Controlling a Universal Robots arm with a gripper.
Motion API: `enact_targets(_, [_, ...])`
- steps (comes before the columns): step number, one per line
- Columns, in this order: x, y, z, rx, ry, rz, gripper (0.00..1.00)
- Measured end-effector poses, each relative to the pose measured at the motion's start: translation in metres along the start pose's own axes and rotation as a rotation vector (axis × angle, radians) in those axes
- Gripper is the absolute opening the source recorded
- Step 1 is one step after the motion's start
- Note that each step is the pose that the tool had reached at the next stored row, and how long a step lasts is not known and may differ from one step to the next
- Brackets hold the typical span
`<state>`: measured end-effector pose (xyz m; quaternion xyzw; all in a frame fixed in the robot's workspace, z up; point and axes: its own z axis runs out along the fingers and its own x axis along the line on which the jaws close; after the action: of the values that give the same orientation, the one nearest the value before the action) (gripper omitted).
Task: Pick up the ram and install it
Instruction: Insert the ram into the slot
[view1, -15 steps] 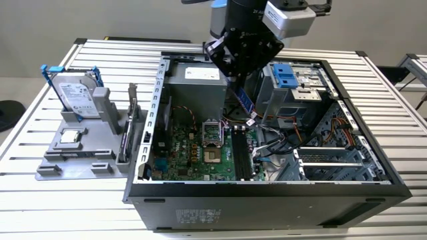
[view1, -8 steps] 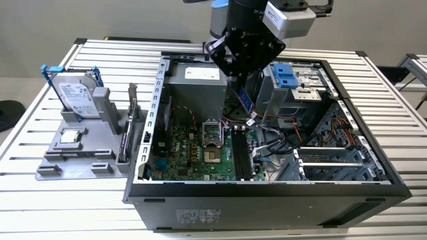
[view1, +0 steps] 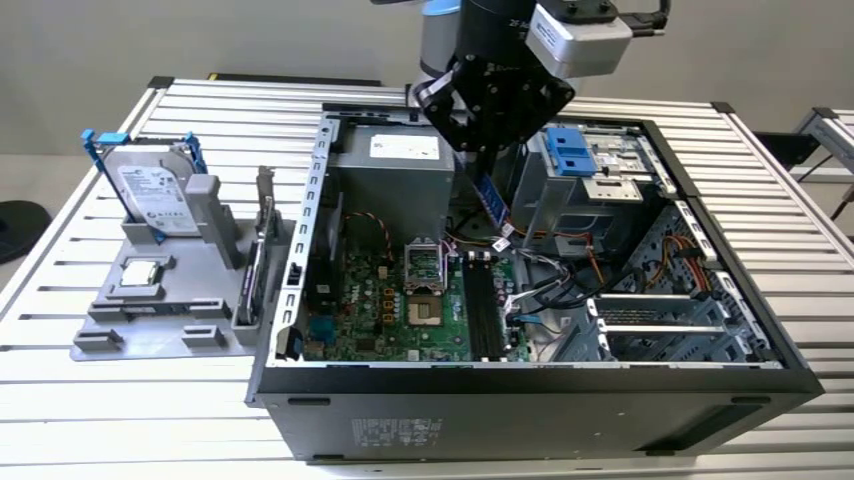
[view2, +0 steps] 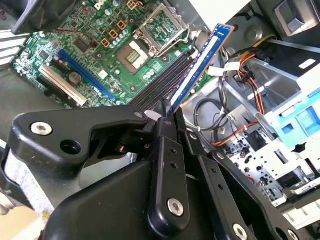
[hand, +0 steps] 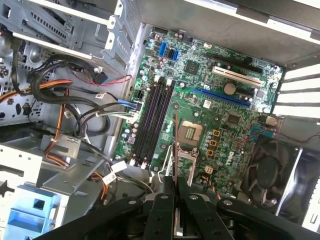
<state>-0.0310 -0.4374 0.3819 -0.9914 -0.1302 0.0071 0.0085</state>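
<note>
End effector: one, in both wrist views (view2: 167, 109) (hand: 175, 189) and in the exterior view (view1: 478, 160); its two black fingers are pressed onto one end of the ram.
Ram: one blue stick (view1: 493, 203) (view2: 200, 60), seen edge-on in the first wrist view (hand: 175, 145); it hangs tilted in the air inside the computer case, over the motherboard and beside the processor socket, not seated in any slot.
Computer case: one (view1: 534, 410), black, side open and facing up, on the middle of the desk (view1: 134, 420) and reaching toward the edge at the exterior view's right.
Motherboard: one, green (hand: 235, 107) (view1: 354, 300).
Memory slots: dark and parallel (hand: 155, 120); they look like four.
Processor socket: one (hand: 190, 132), its metal lid open.
Fan: one, black (hand: 270, 172).
Fixture: one, grey (view1: 147, 320), near the desk's edge at the exterior view's left.
Hard drive: one, silver in a blue frame (view1: 154, 200), standing in the fixture.
Card: one, upright (view1: 263, 245), between fixture and case.
</note>
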Motion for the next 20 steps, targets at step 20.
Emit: enact_targets(20, [0.0107,0.0029,-0.0002,0.0081,0.0032,0.066,0.0])
